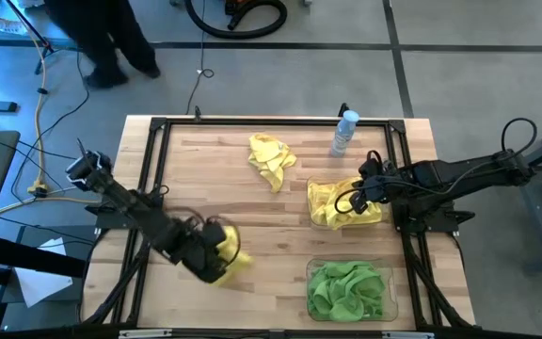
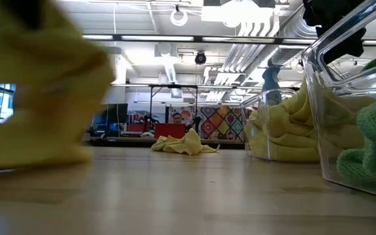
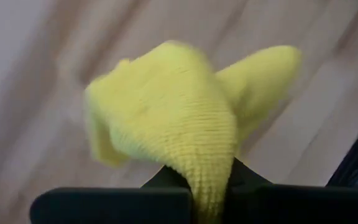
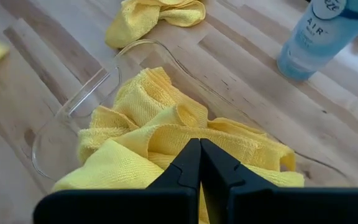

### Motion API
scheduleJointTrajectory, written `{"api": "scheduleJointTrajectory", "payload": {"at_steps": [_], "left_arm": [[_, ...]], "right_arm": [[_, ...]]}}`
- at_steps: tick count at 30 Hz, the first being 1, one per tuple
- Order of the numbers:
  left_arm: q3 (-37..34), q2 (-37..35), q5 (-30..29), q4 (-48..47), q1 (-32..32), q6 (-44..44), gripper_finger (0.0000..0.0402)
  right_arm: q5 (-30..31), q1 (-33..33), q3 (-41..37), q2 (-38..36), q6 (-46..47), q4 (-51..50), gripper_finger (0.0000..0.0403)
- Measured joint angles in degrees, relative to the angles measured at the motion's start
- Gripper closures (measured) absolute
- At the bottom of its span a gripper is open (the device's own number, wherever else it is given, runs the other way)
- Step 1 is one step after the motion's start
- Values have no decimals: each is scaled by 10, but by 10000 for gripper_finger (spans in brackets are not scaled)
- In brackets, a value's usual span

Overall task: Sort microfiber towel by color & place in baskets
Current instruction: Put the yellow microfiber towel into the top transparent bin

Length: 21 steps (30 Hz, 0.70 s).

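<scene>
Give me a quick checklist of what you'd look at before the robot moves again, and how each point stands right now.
1. Left gripper holds its cloth: ok, shut on a yellow towel, lifted near the table's front.
2. Yellow basket has room: ok, it holds yellow cloths only, with space at one end.
3. Way into that basket is free: not ok, the right gripper hangs over it, fingers together, well above the pile.
4. Green basket sorted properly: ok, only green cloths show inside.
5. Loose towel left to sort: not ok, it lies on the table near the bottle.
6. Right gripper pinching cloth: cannot tell.
</scene>
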Motion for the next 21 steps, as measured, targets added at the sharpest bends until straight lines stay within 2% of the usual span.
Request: {"api": "scheduleJointTrajectory", "payload": {"at_steps": [5,9,15,21], "left_arm": [[128,10,-73,-7,69,118,401],[227,51,-104,-6,123,205,401],[364,149,-104,24,196,342,401],[459,244,-57,148,260,455,401]], "right_arm": [[-51,1,0,-4,28,-13,401],[-50,25,0,-41,13,-7,401],[-41,47,0,-136,-26,-2,401],[-48,54,0,-181,-71,0,401]]}}
